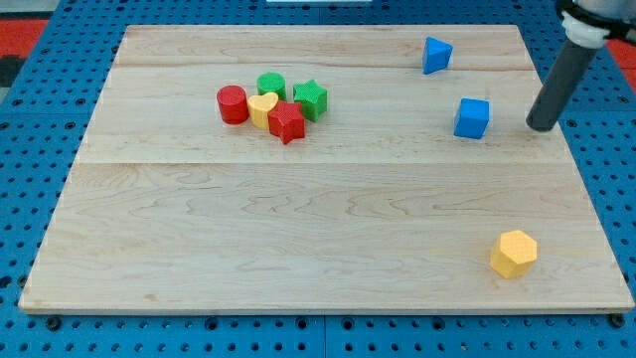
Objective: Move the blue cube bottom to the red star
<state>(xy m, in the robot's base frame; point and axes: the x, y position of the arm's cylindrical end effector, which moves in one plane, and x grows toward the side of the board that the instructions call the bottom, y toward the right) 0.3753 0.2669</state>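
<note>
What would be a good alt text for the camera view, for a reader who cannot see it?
On a pale wooden board, my tip sits just right of the blue cube. Left of centre, a red star clusters with a yellow heart, red cylinder, green cylinder and green star. A blue triangular block lies near the top, a yellow hexagonal block at bottom right.

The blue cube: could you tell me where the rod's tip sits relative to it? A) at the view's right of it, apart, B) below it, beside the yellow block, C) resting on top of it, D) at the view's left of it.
A: my tip stands at the view's right of the blue cube, with bare board between them.
</note>
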